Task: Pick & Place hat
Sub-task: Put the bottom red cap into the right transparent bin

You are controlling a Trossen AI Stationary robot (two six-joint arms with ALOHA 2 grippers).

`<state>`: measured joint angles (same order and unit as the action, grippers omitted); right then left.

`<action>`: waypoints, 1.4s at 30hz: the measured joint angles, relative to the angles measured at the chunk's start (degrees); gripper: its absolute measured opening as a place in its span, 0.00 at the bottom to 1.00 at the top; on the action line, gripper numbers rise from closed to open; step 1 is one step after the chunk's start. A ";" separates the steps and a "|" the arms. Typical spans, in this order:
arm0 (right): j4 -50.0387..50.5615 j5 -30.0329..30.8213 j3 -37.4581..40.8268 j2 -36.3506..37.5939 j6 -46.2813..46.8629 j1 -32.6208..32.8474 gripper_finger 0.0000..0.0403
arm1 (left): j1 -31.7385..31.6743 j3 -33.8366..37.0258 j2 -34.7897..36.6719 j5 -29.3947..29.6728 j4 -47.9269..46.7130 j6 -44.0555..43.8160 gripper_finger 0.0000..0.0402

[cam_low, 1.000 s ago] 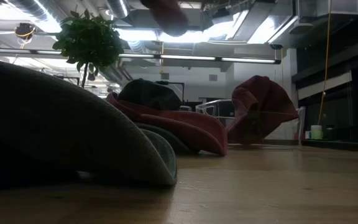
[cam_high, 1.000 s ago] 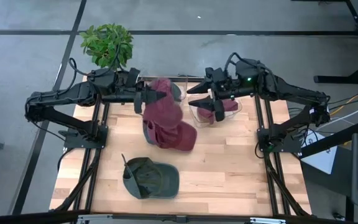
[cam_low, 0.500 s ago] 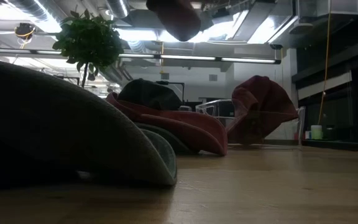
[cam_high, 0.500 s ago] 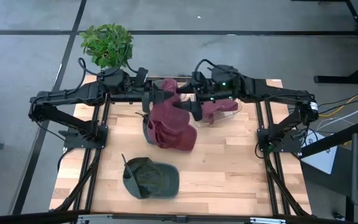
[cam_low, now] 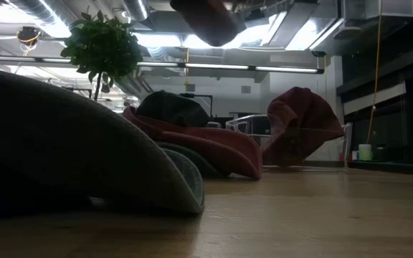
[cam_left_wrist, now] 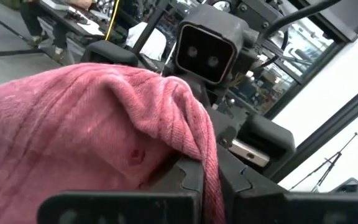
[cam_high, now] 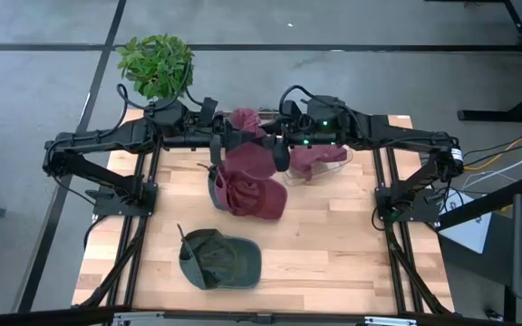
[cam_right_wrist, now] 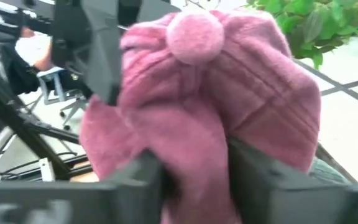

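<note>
Pink hat (cam_high: 247,154): held aloft above the red hats (cam_high: 250,195) on the tabletop (cam_high: 333,244), left hand (cam_high: 227,142) clamped on it, right hand (cam_high: 277,152) newly arrived and closing on its other side; handover appears under way.

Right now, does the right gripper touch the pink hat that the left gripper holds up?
Touching. The right wrist view shows the right gripper with its fingers pressed against the pink hat fabric.
</note>
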<state>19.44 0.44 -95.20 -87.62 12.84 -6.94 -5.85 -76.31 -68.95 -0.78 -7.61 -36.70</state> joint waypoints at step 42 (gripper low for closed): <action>15.94 -34.63 0.07 1.84 -1.04 -0.72 0.03 | 5.01 0.00 2.60 -0.68 -11.16 43.50 0.47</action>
<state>35.38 -34.19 -95.13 -85.78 11.80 -7.66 -0.84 -76.31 -66.34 -1.46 -18.77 6.81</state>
